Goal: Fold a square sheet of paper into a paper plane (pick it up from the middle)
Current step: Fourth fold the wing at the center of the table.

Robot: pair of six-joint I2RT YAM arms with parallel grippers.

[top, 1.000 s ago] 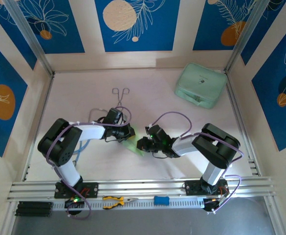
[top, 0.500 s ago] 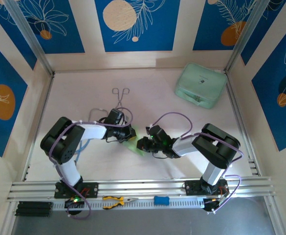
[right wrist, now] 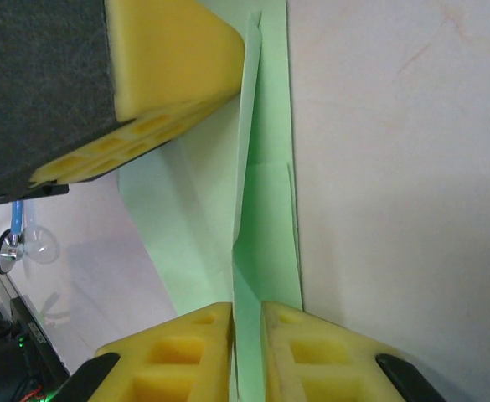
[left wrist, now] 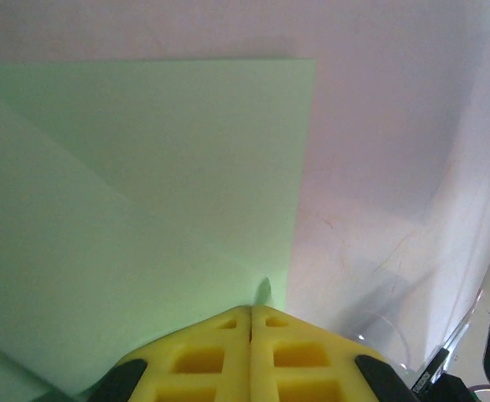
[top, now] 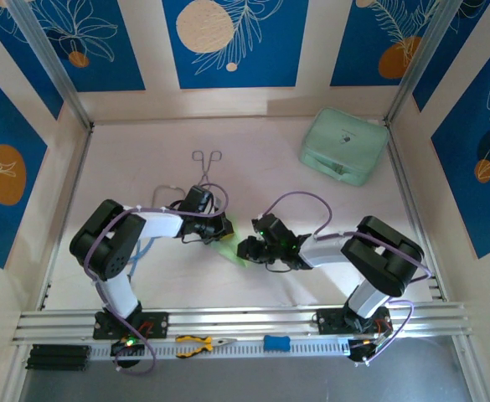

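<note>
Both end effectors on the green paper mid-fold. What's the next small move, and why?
Probably ease the right end effector closed again. An upright flap of the paper stands between its fingers, with a slight gap, while the left end effector is shut, pinning the sheet at the crease so it should stay put.

Robot lab cell: aluminium rails (top: 245, 320), printed panel walls (top: 232, 42) (blue leaf pattern).
</note>
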